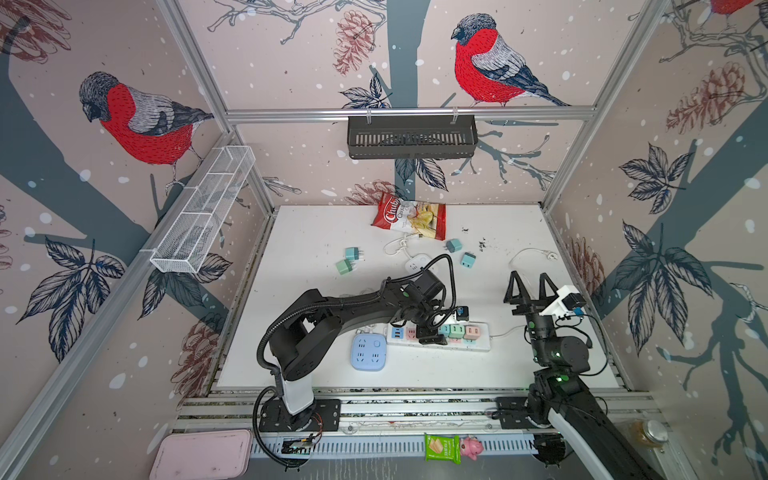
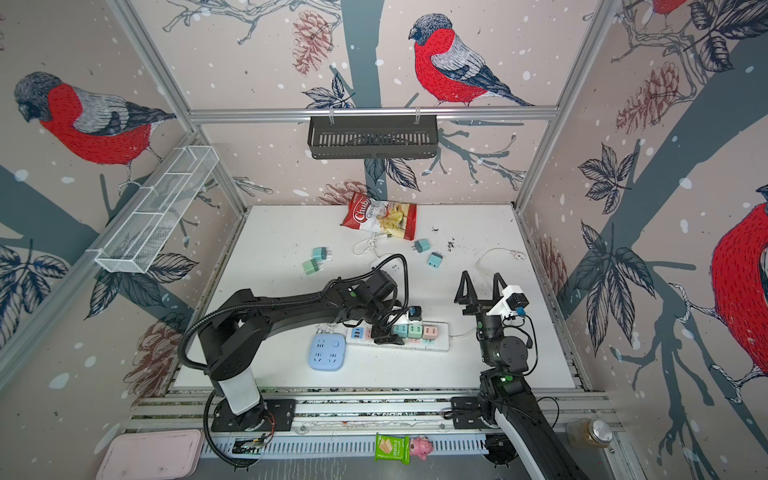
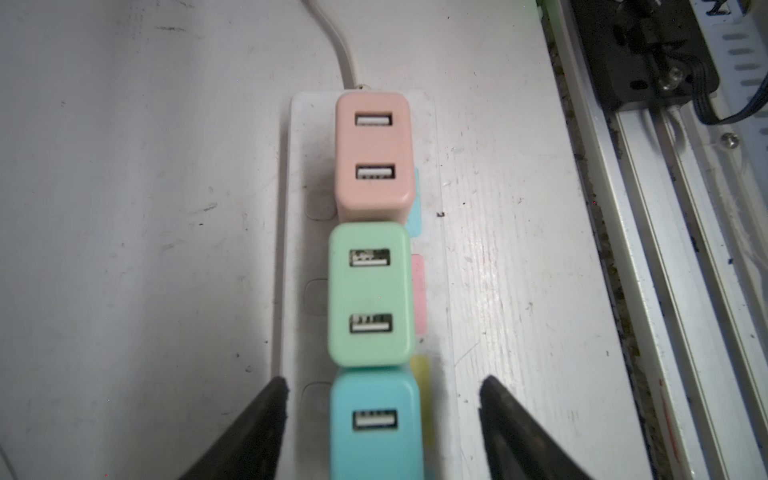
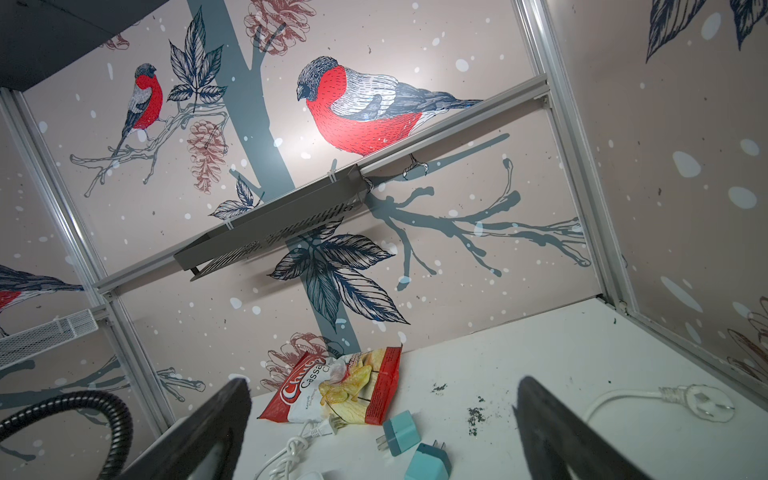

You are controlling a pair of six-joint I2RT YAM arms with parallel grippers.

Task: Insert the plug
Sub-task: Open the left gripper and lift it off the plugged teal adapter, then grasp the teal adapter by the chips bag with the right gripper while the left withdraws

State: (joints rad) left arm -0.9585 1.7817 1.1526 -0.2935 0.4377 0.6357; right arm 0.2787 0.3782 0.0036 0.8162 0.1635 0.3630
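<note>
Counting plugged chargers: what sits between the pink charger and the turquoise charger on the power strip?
The green charger stands between pink charger and turquoise charger; the left wrist view shows it.

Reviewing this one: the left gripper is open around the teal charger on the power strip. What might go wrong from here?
1. The teal charger sits right against the green charger. How deep its prongs go is hidden, so it may be only partly seated.
2. The left gripper straddles it with fingers close on both sides. A tilted retreat might snag the charger or shift the white power strip.
</note>
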